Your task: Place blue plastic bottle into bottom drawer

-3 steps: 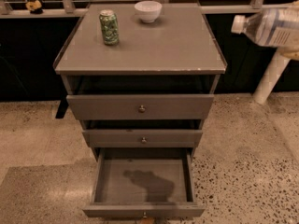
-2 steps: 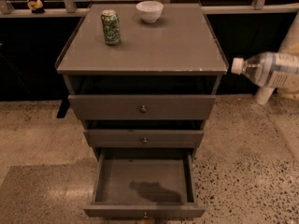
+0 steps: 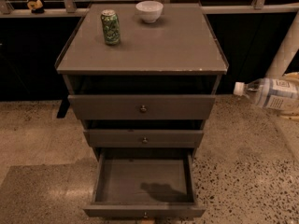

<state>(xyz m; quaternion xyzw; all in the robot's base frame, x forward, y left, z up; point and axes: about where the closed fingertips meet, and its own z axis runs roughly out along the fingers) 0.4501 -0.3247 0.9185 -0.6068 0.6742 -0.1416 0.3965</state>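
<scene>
The blue plastic bottle (image 3: pixel 265 93) is a clear bottle with a white cap and a pale label. It hangs on its side in the air at the right edge, cap pointing left, level with the top drawer and to the right of the cabinet. My gripper (image 3: pixel 295 95) is at the right edge, mostly cut off, shut on the bottle's body. The bottom drawer (image 3: pixel 144 181) is pulled out wide, and only a shadow lies inside. It is low and to the left of the bottle.
The grey-brown cabinet top (image 3: pixel 159 45) carries a green patterned can (image 3: pixel 110 27) and a white bowl (image 3: pixel 149 10). The top drawer (image 3: pixel 142 107) and middle drawer (image 3: pixel 144 138) are slightly out. A pale post (image 3: pixel 285 50) stands behind the bottle. The floor is speckled.
The bottle has come down from level with the cabinet top to level with the top drawer, staying at the right edge. The cabinet still fills as much of the view.
</scene>
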